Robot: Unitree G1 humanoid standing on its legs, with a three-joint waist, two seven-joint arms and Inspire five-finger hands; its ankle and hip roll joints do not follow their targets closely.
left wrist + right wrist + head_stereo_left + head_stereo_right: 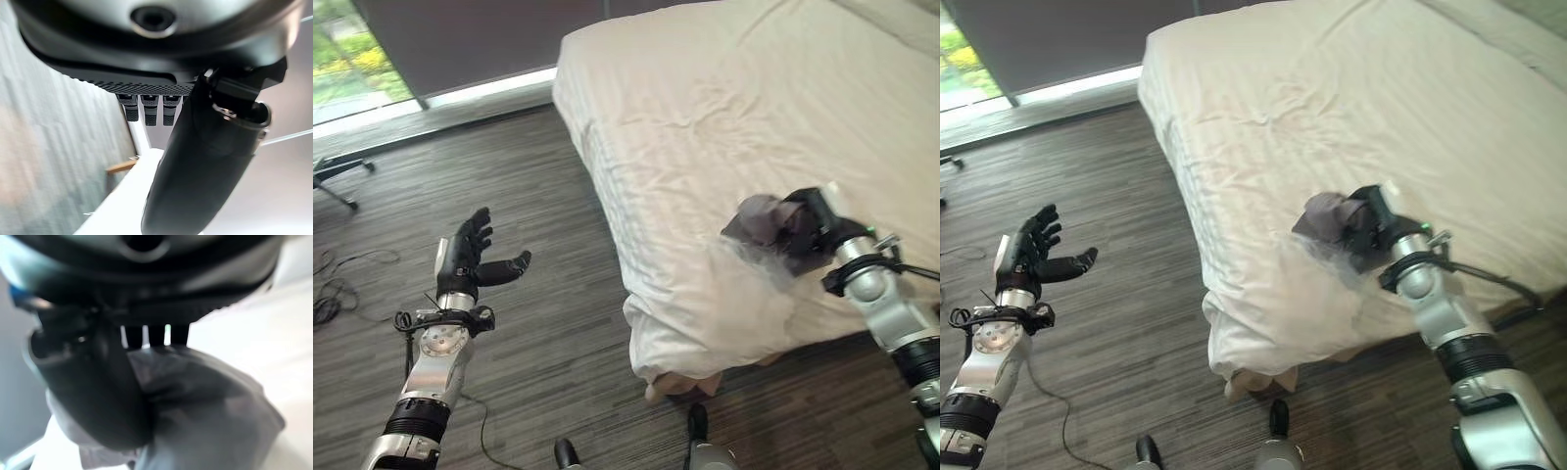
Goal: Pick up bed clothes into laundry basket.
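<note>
A small grey garment (pixel 759 223) is bunched in my right hand (pixel 808 227) just above the near corner of the white bed (pixel 724 108). The hand's fingers and thumb are curled round the cloth, as the right wrist view shows, with the grey garment (pixel 205 401) pressed under the thumb (pixel 93 387). My left hand (pixel 470 259) hovers over the wooden floor to the left of the bed, fingers straight and spread, holding nothing. In the left wrist view, the left hand's fingertips (pixel 146 110) point straight out.
The bed's sheet hangs down at the near corner (pixel 685 343). Dark wooden floor (pixel 529 196) stretches left of the bed. A window with a bright sill (pixel 372 88) runs along the far wall. A chair base (pixel 337 171) stands at the far left.
</note>
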